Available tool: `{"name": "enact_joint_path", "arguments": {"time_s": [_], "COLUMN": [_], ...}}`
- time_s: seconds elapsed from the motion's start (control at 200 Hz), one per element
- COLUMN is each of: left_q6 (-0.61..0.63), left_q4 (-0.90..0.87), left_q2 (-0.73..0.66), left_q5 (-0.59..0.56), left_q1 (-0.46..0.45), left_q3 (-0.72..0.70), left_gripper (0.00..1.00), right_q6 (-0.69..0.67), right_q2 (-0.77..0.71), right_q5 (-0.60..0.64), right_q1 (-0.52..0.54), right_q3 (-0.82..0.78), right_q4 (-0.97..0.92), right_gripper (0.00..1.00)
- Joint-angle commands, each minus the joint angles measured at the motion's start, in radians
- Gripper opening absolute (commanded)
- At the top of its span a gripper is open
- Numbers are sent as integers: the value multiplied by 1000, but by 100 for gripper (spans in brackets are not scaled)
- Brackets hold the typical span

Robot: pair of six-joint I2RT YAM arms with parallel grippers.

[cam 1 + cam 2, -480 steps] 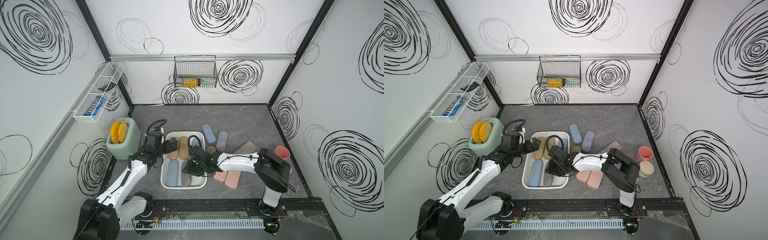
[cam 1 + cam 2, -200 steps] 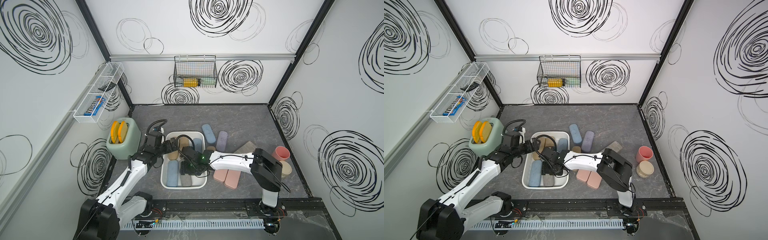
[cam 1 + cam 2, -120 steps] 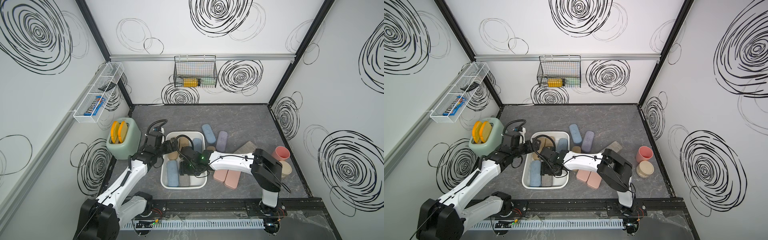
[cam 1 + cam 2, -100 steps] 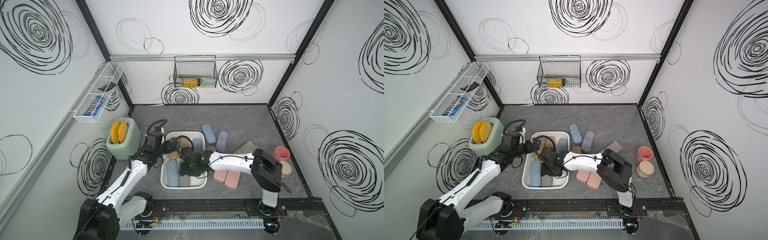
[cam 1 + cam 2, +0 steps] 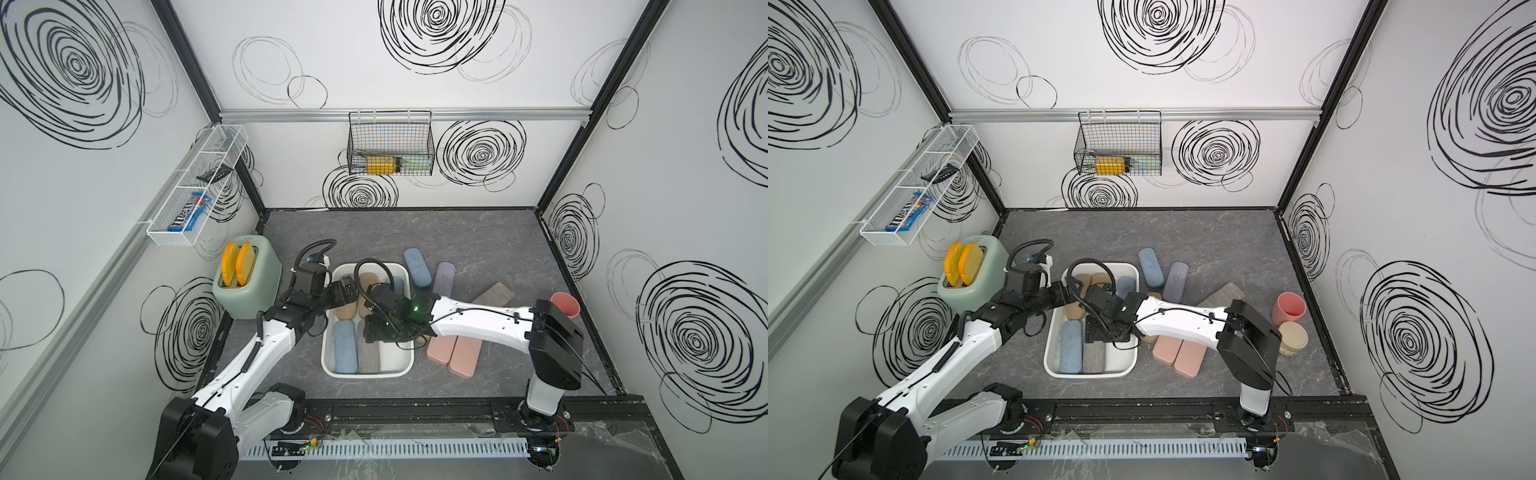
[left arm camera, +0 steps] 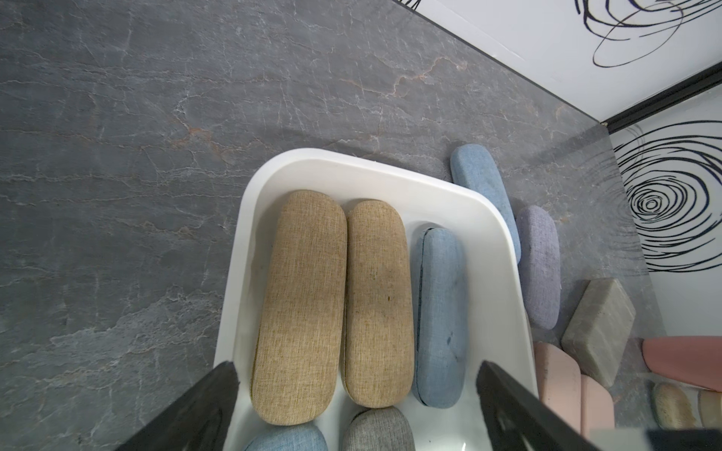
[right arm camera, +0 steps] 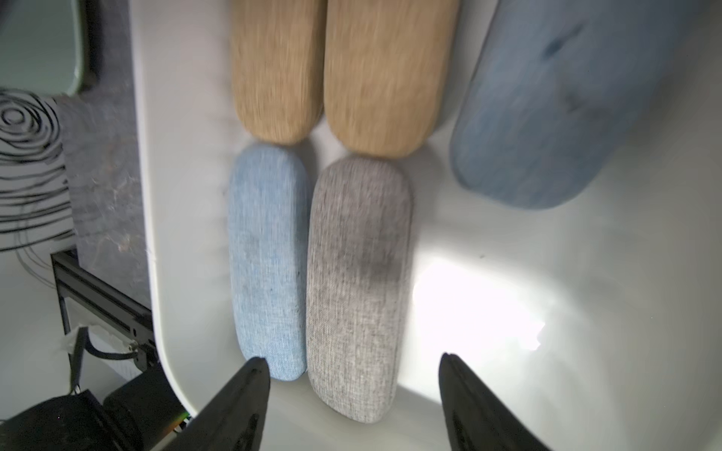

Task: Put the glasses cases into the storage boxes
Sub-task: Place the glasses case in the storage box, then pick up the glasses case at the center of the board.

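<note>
In both top views the white plastic rectangular storage bin [image 5: 395,359] lies on the grey marbled desk [image 5: 478,245] under the left pincer [image 5: 347,291] and the right pincer [image 5: 370,334]. In the left wrist view, the left pincer gapes wide and empty, with two tan felt oblong cases [image 6: 301,304] below it in the bin. In the right wrist view, the right pincer stands parted and grips nothing; a grey felt oblong case [image 7: 357,273] lies in the bin beneath its gap.

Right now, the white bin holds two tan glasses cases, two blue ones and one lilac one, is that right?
No. The white bin holds a grey glasses case, not a lilac one; the right wrist view shows it. The rest stands.
</note>
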Motion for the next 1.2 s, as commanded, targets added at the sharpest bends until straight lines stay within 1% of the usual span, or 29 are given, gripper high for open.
{"name": "enact_joint_path", "arguments": {"time_s": [0.0,0.105,0.19,0.3,0.38,0.51,0.766,0.951,1.196], "left_q6": [11,15,17,17,17,17,16,16,17], "left_q4": [36,35,31,30,29,27,29,31,29], "left_q2": [-7,-8,-8,-7,-2,2,6,12,11], "left_q5": [7,5,-1,-6,-6,-7,0,3,3], "left_q1": [-10,-17,-23,-26,-28,-30,-30,-31,-31], "left_q3": [-4,-5,-3,-4,-3,-3,-3,-1,0], "left_gripper": [99,99,99,100,100,100,99,100,99], "right_q6": [-101,-201,-289,-322,-370,-416,-418,-403,-409], "right_q2": [-95,-120,-108,-45,22,79,165,228,252], "right_q5": [129,144,137,152,130,159,161,210,208], "right_q1": [-156,-306,-406,-510,-560,-572,-584,-584,-580], "right_q3": [32,27,19,46,68,69,76,85,70], "right_q4": [-136,-143,-132,-170,-181,-157,-142,-151,-119], "right_gripper": [75,76,80,85,86,87,85,85,86]}}
